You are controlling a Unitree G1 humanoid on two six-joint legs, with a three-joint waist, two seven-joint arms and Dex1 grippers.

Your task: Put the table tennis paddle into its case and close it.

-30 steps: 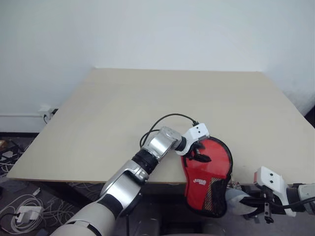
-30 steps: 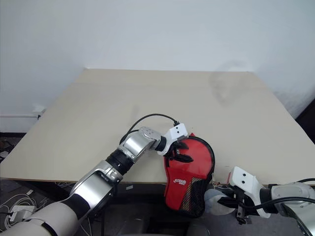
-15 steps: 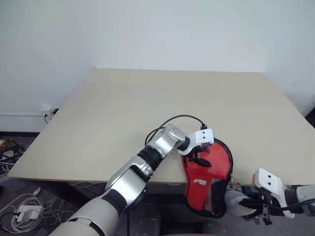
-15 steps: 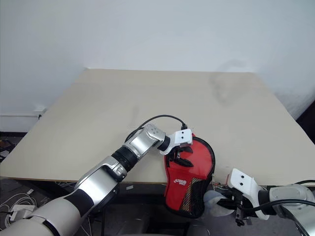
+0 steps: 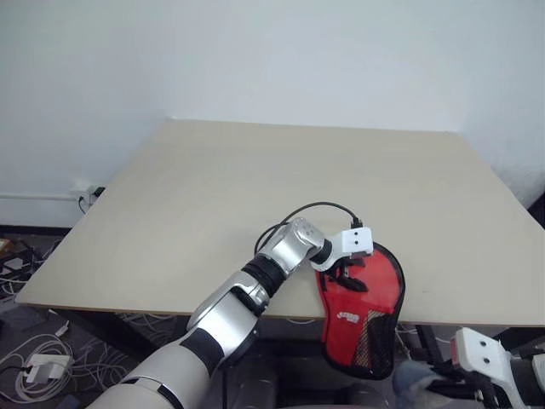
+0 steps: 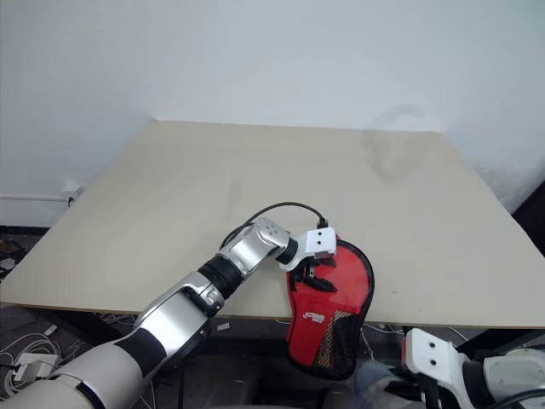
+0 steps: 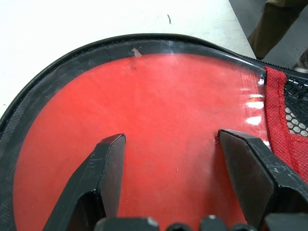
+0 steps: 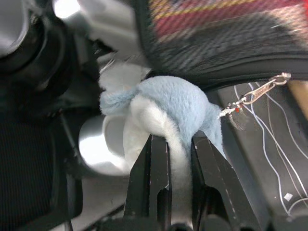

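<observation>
Paddle case [image 5: 362,298] first, from the left eye view: it lies at the near edge of the table [image 5: 255,187], its round red part on the wood and its black mesh end hanging off over the floor. The left gripper [image 5: 347,277] rests on the round part, and that looks like a hold-down, keeping the overhanging pouch from sliding off while its lower end is worked on. The right arm is low at the bottom corner, below the table edge.

From the right eye view the same layout shows: the case straddles the edge, the left arm reaches across to it, and a black cable loops over the wrist.

The left wrist view looks straight onto a red surface under a clear glossy panel, ringed by black trim. This is probably the paddle [image 7: 159,130] already inside the case, though its handle is hidden. The two black fingers [image 7: 103,168] are spread wide, their tips against the panel, pressing rather than pinching.

In the right wrist view the right gripper [image 8: 179,144] is closed tight on a fluffy pale-blue pompom [image 8: 168,108] just beneath the mesh end. A small metal clip [image 8: 257,91] on a short chain hangs from the trim near it. The pompom is likely the zip pull, so squeezing it serves to draw the case shut.
</observation>
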